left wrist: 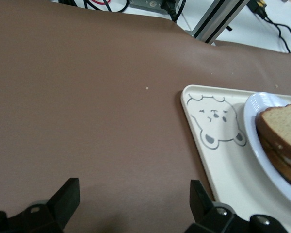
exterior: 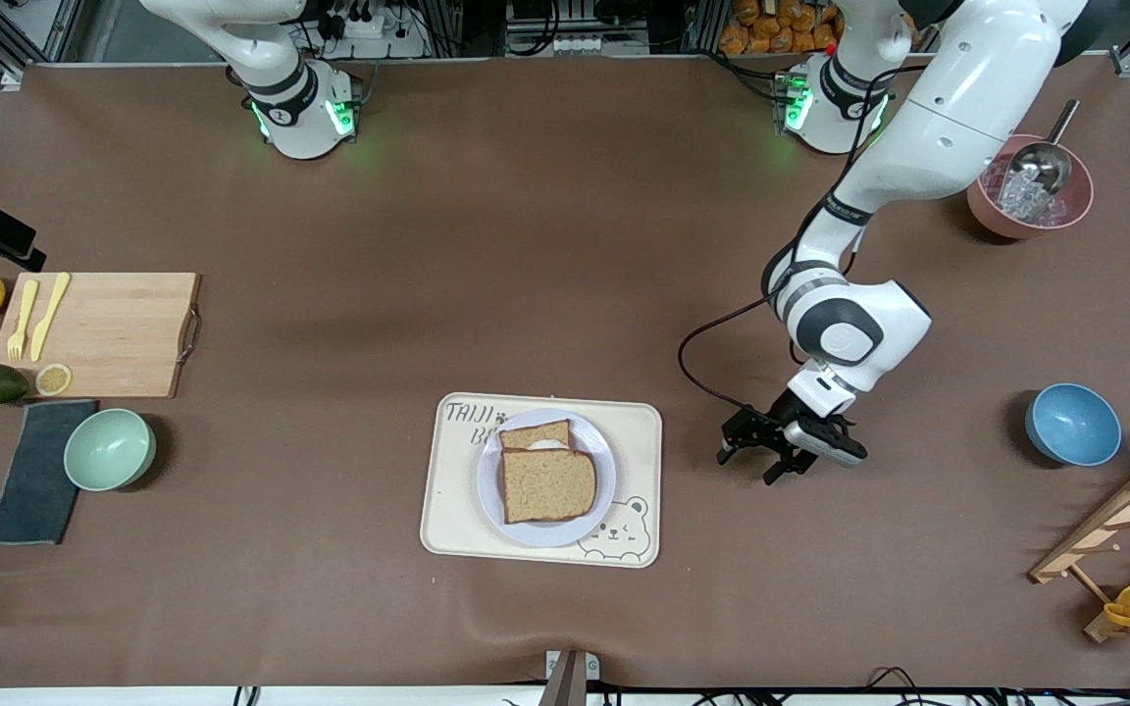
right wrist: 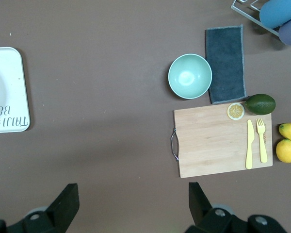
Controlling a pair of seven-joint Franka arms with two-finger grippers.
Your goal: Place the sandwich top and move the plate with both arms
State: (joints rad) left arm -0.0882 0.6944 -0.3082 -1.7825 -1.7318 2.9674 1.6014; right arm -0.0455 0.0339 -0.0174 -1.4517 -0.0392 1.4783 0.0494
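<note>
Sandwich top (exterior: 546,484) lies on plate (exterior: 604,478) in tray (exterior: 640,437).

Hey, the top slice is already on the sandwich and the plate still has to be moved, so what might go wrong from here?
1. The sandwich top sits offset on the lower slice, so a tilted lift may slide it off.
2. The plate lies flat inside the tray; hands reaching under its rim may nudge the tray instead.
3. Only the open left hand is beside the tray; the right hand, open, hangs over the table near the cutting board, so a one-sided lift could tip the plate.
</note>
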